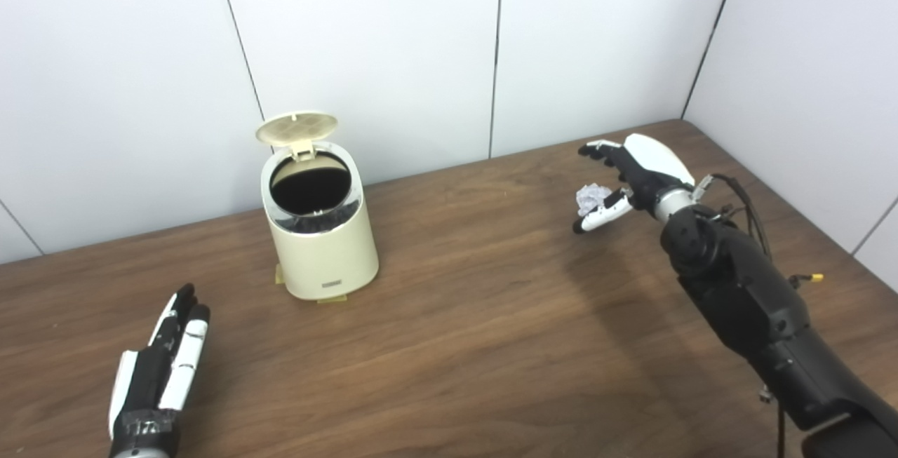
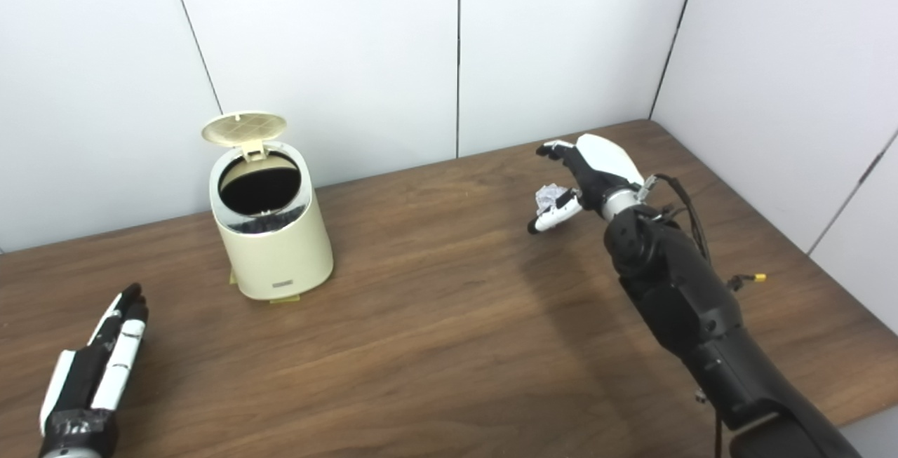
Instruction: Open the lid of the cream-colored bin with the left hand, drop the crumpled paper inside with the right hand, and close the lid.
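The round cream-coloured plastic bin [image 1: 319, 230] stands on the brown wooden counter [image 1: 477, 318] with its hinged lid [image 1: 296, 128] already tipped up, so the step in hand appears to be picking up the paper. The small white crumpled paper ball [image 1: 591, 196] lies well to the right of the bin, inside the right hand [image 1: 631, 174], between the spread fingers [image 1: 598, 150] and the thumb, which are not yet closed on it; whether they touch it is unclear. Next they should close, lift and carry it over the opening. The left hand [image 1: 163, 370] hovers on edge above the counter, fingers straight, holding nothing.
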{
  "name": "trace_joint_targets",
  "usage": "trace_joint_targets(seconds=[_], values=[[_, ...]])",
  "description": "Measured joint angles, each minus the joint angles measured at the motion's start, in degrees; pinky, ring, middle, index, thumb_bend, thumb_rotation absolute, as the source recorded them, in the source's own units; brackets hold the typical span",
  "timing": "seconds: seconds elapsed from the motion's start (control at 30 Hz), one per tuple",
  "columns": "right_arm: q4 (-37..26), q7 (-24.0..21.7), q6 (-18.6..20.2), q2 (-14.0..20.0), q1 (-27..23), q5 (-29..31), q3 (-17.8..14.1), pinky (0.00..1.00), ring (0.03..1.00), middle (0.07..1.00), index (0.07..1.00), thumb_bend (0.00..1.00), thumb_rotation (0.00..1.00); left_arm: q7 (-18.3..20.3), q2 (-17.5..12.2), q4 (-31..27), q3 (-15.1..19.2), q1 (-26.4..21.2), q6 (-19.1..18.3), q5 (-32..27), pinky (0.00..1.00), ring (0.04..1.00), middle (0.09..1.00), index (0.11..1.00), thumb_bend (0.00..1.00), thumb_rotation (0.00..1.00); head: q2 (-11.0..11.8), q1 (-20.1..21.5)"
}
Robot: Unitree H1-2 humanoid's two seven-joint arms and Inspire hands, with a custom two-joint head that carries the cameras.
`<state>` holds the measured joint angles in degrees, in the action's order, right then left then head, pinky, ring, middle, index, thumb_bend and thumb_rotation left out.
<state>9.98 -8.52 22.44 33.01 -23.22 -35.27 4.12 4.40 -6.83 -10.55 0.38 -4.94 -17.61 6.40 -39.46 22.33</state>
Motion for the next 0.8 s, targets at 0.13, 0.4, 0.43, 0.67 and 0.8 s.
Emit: trace_joint_targets(seconds=[0.13, 0.4, 0.43, 0.67, 0.8], values=[[3.9, 1.5, -0.4, -0.4, -1.6, 0.0, 0.3, 0.74, 0.845, 0.849, 0.807, 0.92, 0.19, 0.2, -0.1, -1.1, 0.0, 0.0, -1.3, 0.0, 0.99, 0.997, 0.973, 1.000, 0.53, 0.79, -0.3, -0.2], [9.3, 2.7, -1.5, 0.0, -3.6, -1.5, 3.3, 0.72, 0.860, 0.860, 0.817, 0.89, 0.20, 0.3, -0.4, -1.2, 0.2, 0.0, -1.3, -0.1, 0.99, 0.996, 0.973, 1.000, 0.54, 0.79, -0.9, -0.4], [9.4, 2.7, -1.5, 0.1, -3.6, -1.7, 3.5, 0.71, 0.861, 0.862, 0.817, 0.89, 0.19, 0.3, -0.4, -1.2, 0.1, 0.0, -1.3, -0.1, 0.99, 0.997, 0.973, 1.000, 0.54, 0.79, -0.9, -0.4], [8.7, 2.7, -1.6, 2.5, -3.6, -2.2, 4.1, 0.67, 0.844, 0.856, 0.791, 0.89, 0.19, 0.3, -0.4, -1.2, -0.2, 0.2, -1.3, 0.3, 0.99, 0.992, 0.977, 1.000, 0.55, 0.77, -1.3, -0.5], [8.7, 2.7, -1.8, 3.3, -3.6, -2.1, 4.2, 0.67, 0.815, 0.827, 0.775, 0.89, 0.19, 0.2, -0.3, -1.2, -0.1, 0.2, -1.2, 0.3, 0.97, 0.977, 0.966, 0.991, 0.55, 0.76, -1.5, -0.6]])
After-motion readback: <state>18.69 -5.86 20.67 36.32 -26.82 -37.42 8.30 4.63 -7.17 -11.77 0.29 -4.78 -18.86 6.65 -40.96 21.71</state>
